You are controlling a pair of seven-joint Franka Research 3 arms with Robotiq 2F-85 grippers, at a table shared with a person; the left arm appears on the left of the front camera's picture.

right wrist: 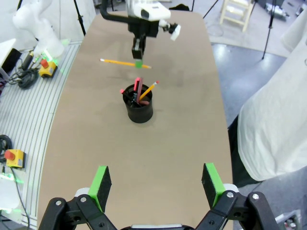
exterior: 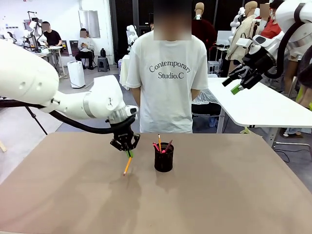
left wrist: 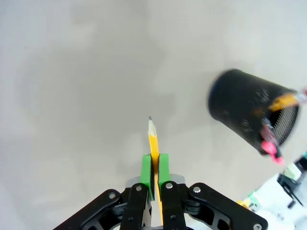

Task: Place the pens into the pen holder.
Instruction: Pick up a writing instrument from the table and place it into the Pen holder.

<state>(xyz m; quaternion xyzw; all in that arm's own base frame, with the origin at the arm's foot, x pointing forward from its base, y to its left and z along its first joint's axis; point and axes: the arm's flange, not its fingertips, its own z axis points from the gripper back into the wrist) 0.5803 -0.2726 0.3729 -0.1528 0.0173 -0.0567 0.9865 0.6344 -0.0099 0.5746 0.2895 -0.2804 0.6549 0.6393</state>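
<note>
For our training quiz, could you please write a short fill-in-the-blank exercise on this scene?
1. The left gripper is shut on a yellow ____.
2. The black mesh pen holder stands ____ on the table.
3. The right gripper hangs with its jaws ____.
4. The person stands at the ____ side of the table.

Missing words: pencil; upright; open; far

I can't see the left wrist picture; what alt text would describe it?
The left tool is shut on a yellow pencil, its tip pointing away over a plain tan table. To the right stands a black mesh pen holder already containing pens.
</note>
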